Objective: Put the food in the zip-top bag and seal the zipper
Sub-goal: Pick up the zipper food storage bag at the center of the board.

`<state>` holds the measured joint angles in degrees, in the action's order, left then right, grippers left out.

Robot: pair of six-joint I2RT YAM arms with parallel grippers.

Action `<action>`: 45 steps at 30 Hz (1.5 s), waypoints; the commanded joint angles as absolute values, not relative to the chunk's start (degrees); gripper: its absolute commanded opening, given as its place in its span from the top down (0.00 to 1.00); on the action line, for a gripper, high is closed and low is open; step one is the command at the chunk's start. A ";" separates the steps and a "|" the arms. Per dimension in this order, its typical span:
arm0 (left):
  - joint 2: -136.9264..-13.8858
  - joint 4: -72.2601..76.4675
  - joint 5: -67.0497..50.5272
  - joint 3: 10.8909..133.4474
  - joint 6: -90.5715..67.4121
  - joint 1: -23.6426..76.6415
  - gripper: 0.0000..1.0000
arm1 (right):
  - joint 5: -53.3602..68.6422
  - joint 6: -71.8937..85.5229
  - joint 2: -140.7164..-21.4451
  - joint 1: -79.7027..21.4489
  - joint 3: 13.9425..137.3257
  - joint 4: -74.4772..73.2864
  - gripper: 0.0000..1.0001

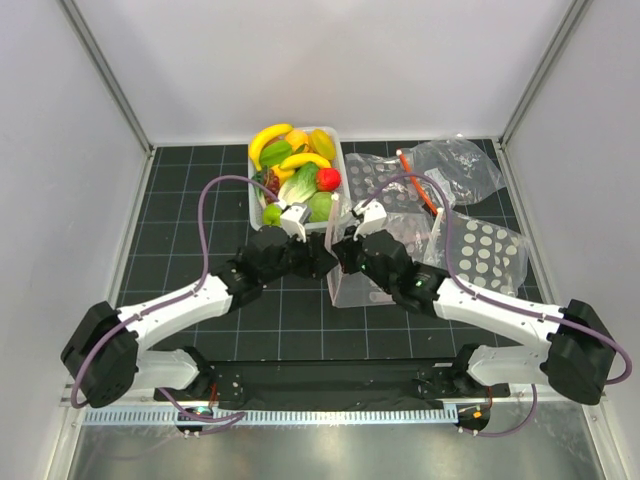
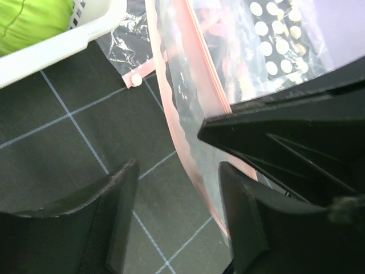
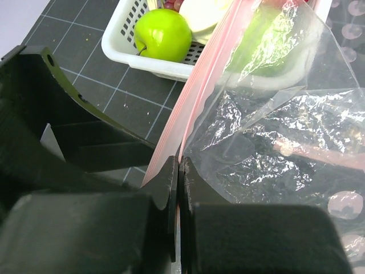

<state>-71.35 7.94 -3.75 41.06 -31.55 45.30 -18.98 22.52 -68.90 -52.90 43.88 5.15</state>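
Note:
The food (image 1: pixel 293 165), yellow bananas, green pieces, lettuce and a red piece, lies in a white mesh basket (image 1: pixel 337 140). The zip-top bag (image 1: pixel 358 288) lies just in front of the basket. Its pale pink zipper (image 3: pixel 197 85) runs along the mouth. My right gripper (image 3: pixel 178 162) is shut on the zipper strip; it also shows in the top view (image 1: pixel 345 250). My left gripper (image 2: pixel 177 171) is open, and the zipper (image 2: pixel 179 108) passes between its fingers, close to the right one. It meets the right gripper in the top view (image 1: pixel 318 258).
A clear bag with an orange-red strip (image 1: pixel 450 170) and a dotted bag (image 1: pixel 485 250) lie at the right back. A green apple (image 3: pixel 162 34) sits at the basket's near corner. The basket rim (image 2: pixel 57 48) is close beyond the left gripper. White walls enclose the black grid mat.

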 commanded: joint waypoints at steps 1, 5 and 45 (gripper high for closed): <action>-71.89 10.11 -3.87 43.86 -31.64 45.35 0.43 | -22.06 21.36 -66.97 -54.14 45.88 6.95 0.99; -72.33 10.20 -3.60 43.86 -31.47 45.35 0.74 | -24.42 21.80 -67.32 -55.54 49.11 1.87 0.99; -71.80 5.27 3.34 45.61 -30.76 45.35 1.00 | -60.11 26.81 -71.72 -59.59 64.60 -29.27 0.99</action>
<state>-70.65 6.13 0.60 42.41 -31.09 45.30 -50.04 26.06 -75.88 -59.42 61.76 -26.30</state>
